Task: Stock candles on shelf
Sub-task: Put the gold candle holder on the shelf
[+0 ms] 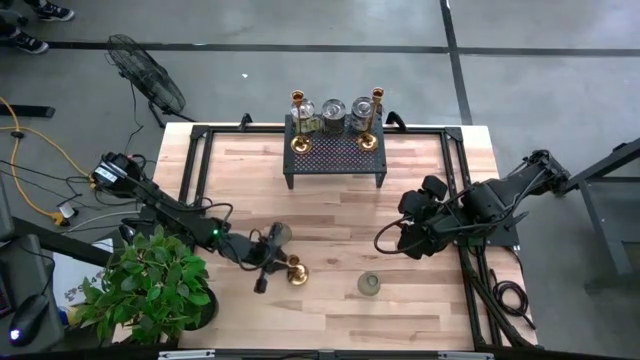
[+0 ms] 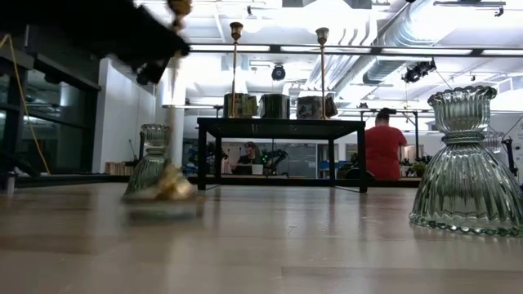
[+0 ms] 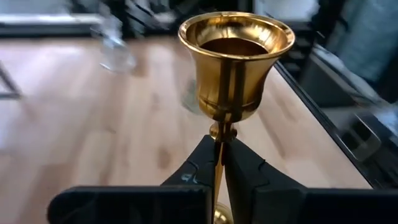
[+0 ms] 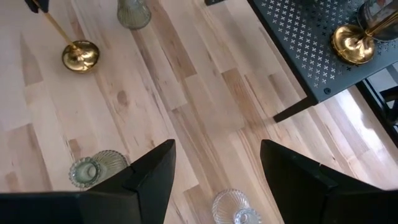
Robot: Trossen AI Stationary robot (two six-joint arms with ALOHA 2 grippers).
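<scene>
A tall brass candlestick (image 1: 294, 270) stands on the wooden table, left of centre near the front, and my left gripper (image 3: 219, 149) is shut on it. Its cup (image 3: 235, 62) rises just past the fingers. The black mesh shelf (image 1: 335, 152) stands at the far middle and carries two brass candlesticks (image 1: 298, 125) and three jar candles (image 1: 333, 112). One glass candle (image 1: 278, 235) stands just behind the held candlestick. Another (image 1: 369, 284) stands near the front centre. My right gripper (image 4: 217, 177) hovers open above the table's right side, holding nothing. My left gripper pinches the candlestick's thin stem (image 3: 219, 139) between its two fingers, just below the cup. The fingers come nearly level from the table's left and lie across the stem. The candlestick stands roughly upright, its round base (image 2: 167, 189) down at the table top.
A leafy potted plant (image 1: 150, 285) sits at the front left corner beside the left arm. Black frame rails (image 1: 200, 165) run along the table's edges. Bare wood lies between the shelf and the front glass candle. People (image 2: 384, 143) show in the room behind.
</scene>
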